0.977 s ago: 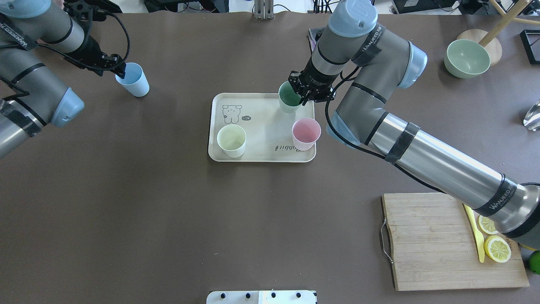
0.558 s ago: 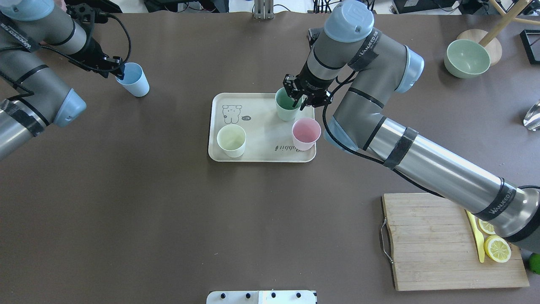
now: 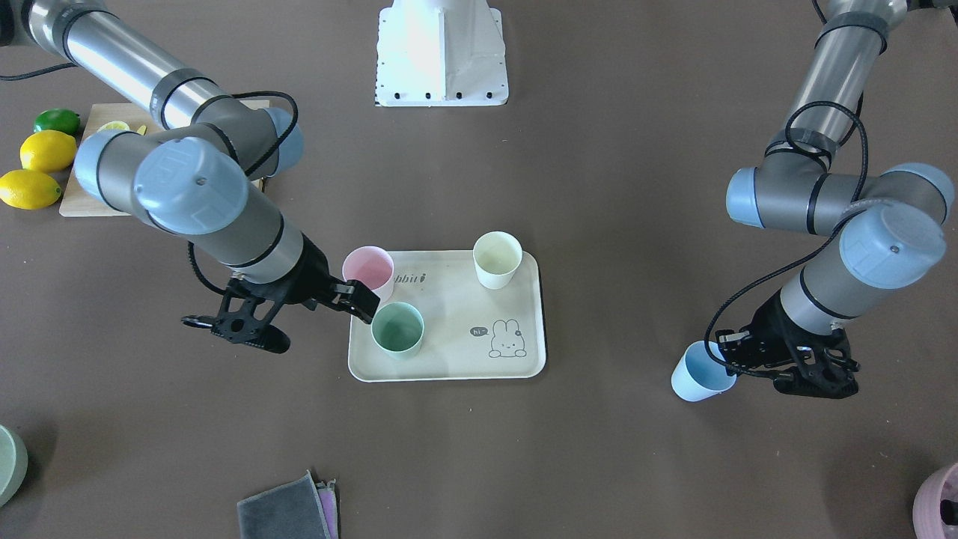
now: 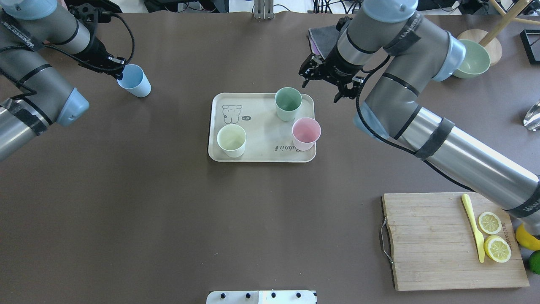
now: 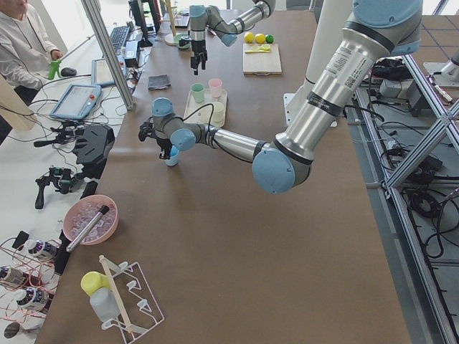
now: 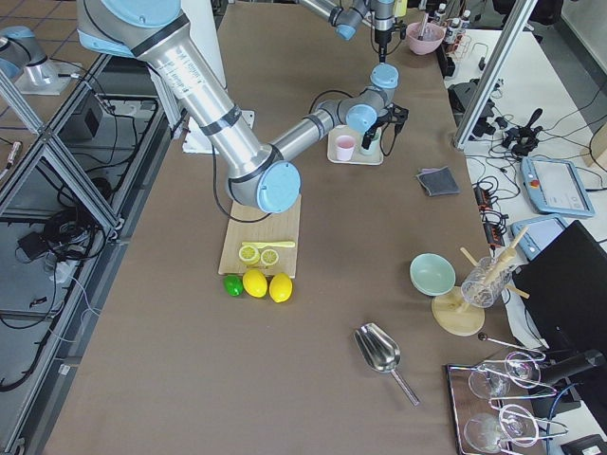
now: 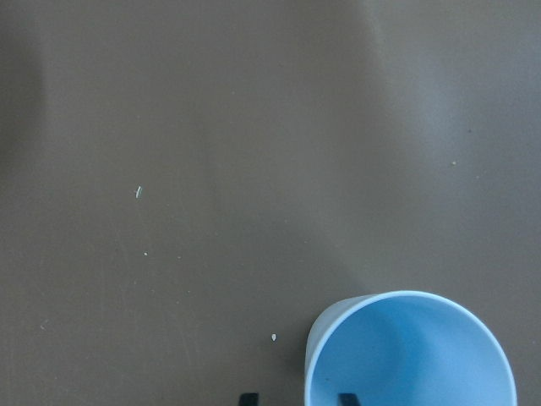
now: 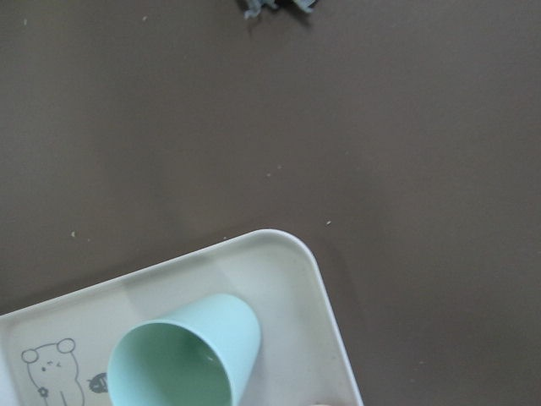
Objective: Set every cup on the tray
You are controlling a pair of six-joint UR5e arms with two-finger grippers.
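I am reading "Rabbit" in script on the tray (image 4: 261, 131) from the overhead view. From the front view the pink cup (image 3: 368, 271) is covering its first letters, leaving "bbit". A speech bubble (image 3: 479, 331) beside the drawn bunny (image 3: 507, 338) is saying "hi~". The sleeves of the right arm (image 4: 403, 31) and left arm (image 4: 17, 36) are carrying "WANEED" lettering; I am failing to make out the characters trailing it

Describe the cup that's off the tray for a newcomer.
From the central cream tray, look toward the robot's left. The left gripper straddles the rim of the light blue cup, alone on the brown table. The green cup, pink cup and cream-white cup stand on the tray.
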